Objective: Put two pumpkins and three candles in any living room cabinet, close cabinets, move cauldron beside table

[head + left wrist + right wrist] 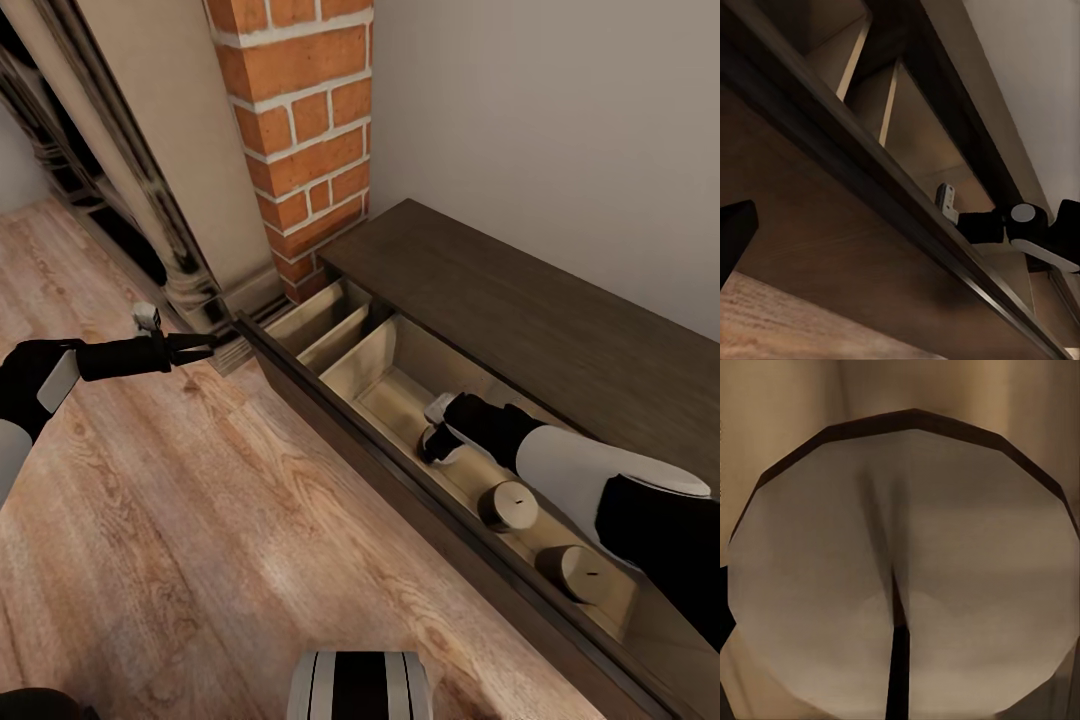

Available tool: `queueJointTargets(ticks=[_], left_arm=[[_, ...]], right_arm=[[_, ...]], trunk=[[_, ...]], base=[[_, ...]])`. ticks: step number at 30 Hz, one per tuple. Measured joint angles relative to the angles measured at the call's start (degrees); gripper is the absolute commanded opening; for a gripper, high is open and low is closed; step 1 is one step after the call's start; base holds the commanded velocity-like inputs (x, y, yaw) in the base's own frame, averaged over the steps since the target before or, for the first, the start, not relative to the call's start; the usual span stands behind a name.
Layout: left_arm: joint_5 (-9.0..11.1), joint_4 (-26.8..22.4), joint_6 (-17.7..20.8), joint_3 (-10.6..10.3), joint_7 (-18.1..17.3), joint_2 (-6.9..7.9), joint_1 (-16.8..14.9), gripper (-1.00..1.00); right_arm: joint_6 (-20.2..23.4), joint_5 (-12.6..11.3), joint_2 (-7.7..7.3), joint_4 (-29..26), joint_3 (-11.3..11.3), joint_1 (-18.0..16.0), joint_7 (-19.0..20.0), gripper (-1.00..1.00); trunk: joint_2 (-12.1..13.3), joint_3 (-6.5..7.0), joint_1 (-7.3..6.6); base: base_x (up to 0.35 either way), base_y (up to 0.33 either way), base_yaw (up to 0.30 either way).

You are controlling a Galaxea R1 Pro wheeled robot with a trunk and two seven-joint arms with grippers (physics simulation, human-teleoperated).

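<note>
— While the right gripper [432, 440] sits low inside the open drawer of the cabinet [560, 310], can you make out what its fingers are doing?

— Not how far apart they are. The right wrist view looks straight onto the flat top of a candle [907, 570], wick and all, so I judge it is holding or just setting down the third one, but I cannot tell.

— And the others?

— Two candles [508, 505] [572, 572] stand upright on the pale drawer floor, beside the right forearm.

— The left gripper [207, 347]?

— Its fingers are just off the far left corner of the dark drawer front [330, 410], apparently nothing between them; open or closed, I cannot tell.

— So which step?

— Stowing candles, I'd say. Next calls for a clean release, lifting the arm clear, then pushing the drawer shut.
</note>
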Motion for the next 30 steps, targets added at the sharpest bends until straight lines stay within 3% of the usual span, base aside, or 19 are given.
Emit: queueJointTargets(ticks=[7, 8, 27, 30], left_arm=[[0.0, 0.0, 0.0, 0.0, 0.0, 0.0, 0.1, 1.0], [0.0, 0.0, 0.0, 0.0, 0.0, 0.0, 0.1, 1.0], [-0.1, 0.0, 0.0, 0.0, 0.0, 0.0, 0.1, 1.0], [-0.1, 0.1, 0.0, 0.0, 0.0, 0.0, 0.1, 1.0]], right_arm=[[-1.1, 0.0, 0.0, 0.4, 0.1, 1.0, 0.0, -1.0], [-1.1, 0.0, 0.0, 0.5, 0.1, 1.1, 0.0, 1.0], [-1.2, 0.0, 0.0, 0.8, 0.1, 1.1, 0.0, 1.0], [-1.2, 0.0, 0.0, 0.8, 0.1, 1.1, 0.0, 1.0]], trunk=[[0.0, 0.0, 0.0], [0.0, 0.0, 0.0], [0.0, 0.0, 0.0], [0.0, 0.66, -0.08]], base=[[0.0, 0.0, 0.0], [0.0, 0.0, 0.0], [0.0, 0.0, 0.0], [0.0, 0.0, 0.0]])
